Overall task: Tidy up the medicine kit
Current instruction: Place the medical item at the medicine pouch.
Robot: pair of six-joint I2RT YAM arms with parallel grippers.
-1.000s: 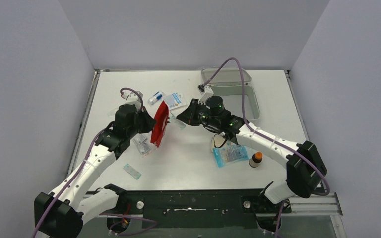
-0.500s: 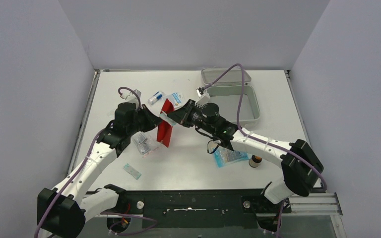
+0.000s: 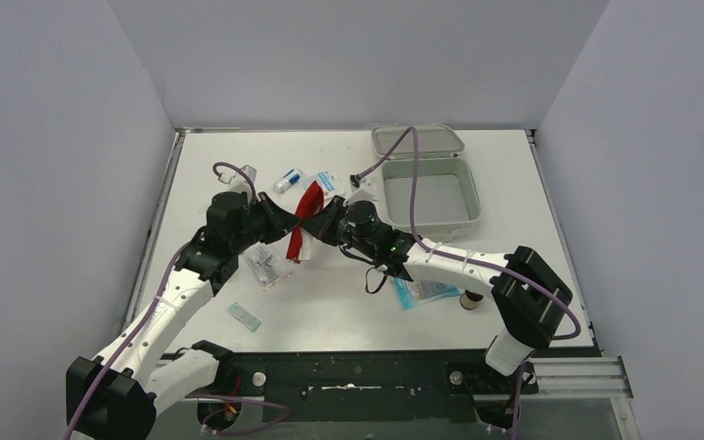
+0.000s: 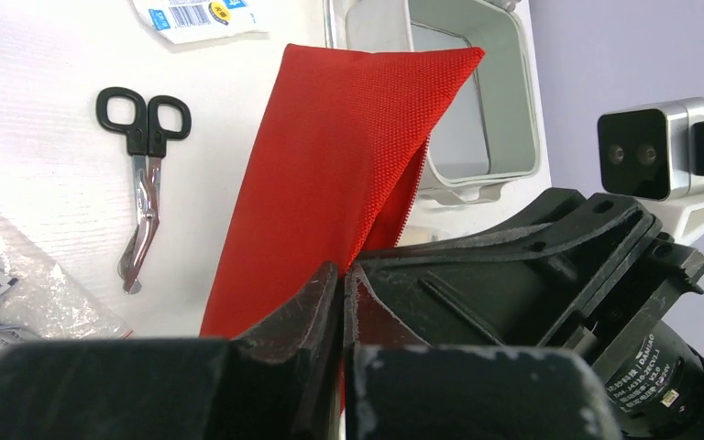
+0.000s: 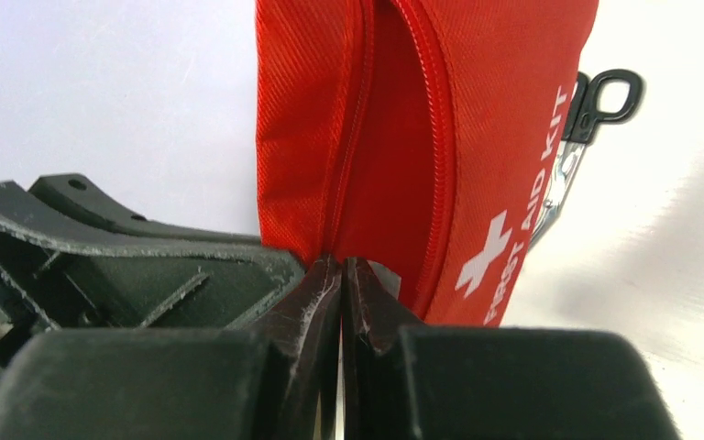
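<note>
Red fabric is filling both wrist views: the pouch [image 3: 305,220] is standing on edge above the table [image 3: 348,312], left of centre, held by the left arm. The left gripper [image 4: 341,286] is clamping shut on one of its edges, jaws pressed together with the cloth rising out of them. The right gripper [image 5: 341,275] is bringing a small pale packet into the pouch's open mouth from the opposite side, with the white cross and "FIRST AID KIT" lettering facing its camera. The two sets of fingers are meeting almost tip to tip. The kit [image 3: 431,197] is sitting open at the far right of the table, well apart from the pouch, its lid [image 3: 418,139] lying back behind it. Black-handled scissors [image 4: 142,174] are lying flat beside the pouch, near a barcoded packet [image 4: 200,14]. A clear bag [image 3: 266,268] is resting under the left arm and a small sachet [image 3: 245,316] is lying nearer the bases. A blue pack [image 3: 426,291] and a small bottle [image 3: 470,300] are lying under the right arm.
</note>
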